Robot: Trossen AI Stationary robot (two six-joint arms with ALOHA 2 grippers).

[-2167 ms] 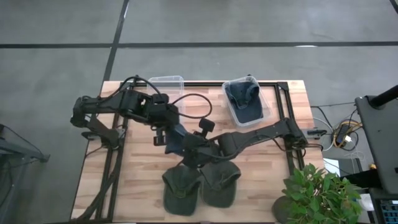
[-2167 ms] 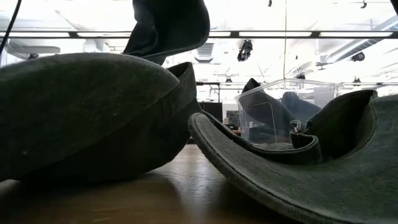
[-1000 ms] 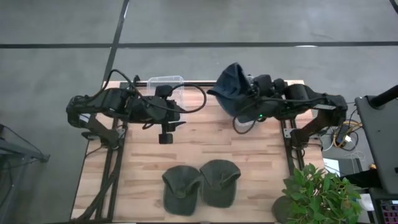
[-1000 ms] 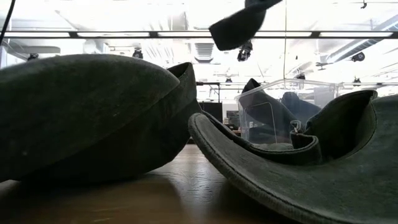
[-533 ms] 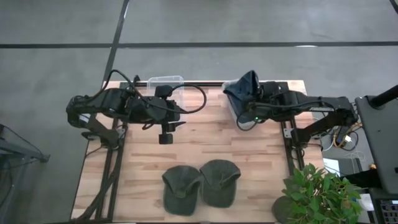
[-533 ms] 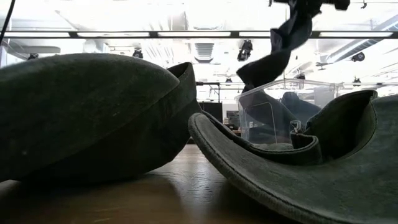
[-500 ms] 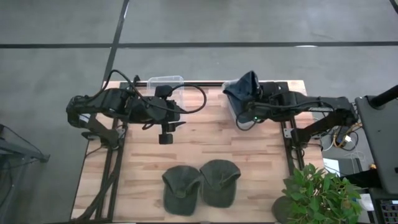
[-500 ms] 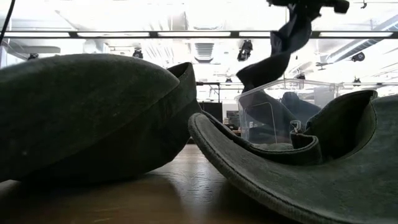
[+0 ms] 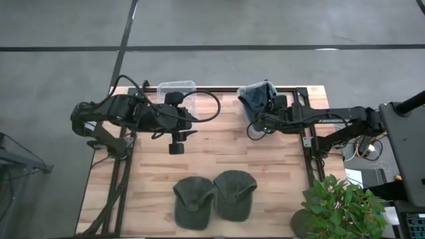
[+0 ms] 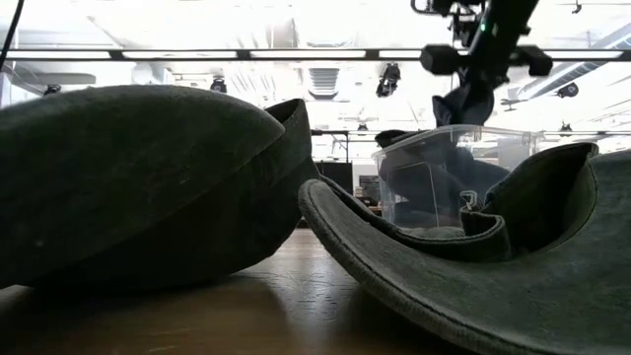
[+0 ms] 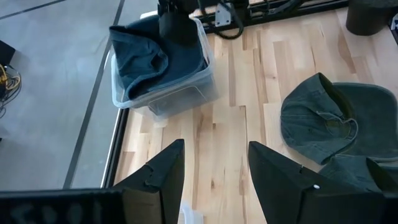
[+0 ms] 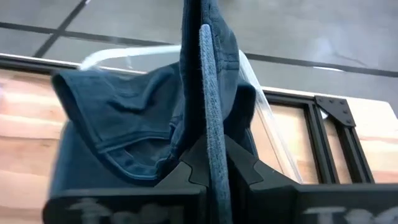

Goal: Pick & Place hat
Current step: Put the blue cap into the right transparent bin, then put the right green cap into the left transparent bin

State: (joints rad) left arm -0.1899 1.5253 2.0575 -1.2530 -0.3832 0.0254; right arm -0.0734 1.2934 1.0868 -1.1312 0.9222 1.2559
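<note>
A blue denim hat hangs from my right gripper, which is shut on it over the clear bin at the table's far right. The hat's lower part lies inside the bin. In the low view the gripper stands above the bin's rim. My left gripper stands open above the table's far left middle, with nothing between its fingers. Two green hats rest on the table by the near edge. My right gripper pinches a stiff edge of the blue hat between its two fingers; the edge stands edge-on in the gap. The fingers come at it from above. The rest of the hat hangs below them, its lower folds resting slack in the bin.
A second clear bin stands at the far edge, left of centre. Dark frame rails run along the table's right side, and a potted plant stands at the near right corner. Bare wood lies between the bins and the green hats.
My right gripper has carried the blue hat toward the table's right edge and down over the bin. The hat, earlier lifted clear and high, now hangs with its lower part inside the bin.
</note>
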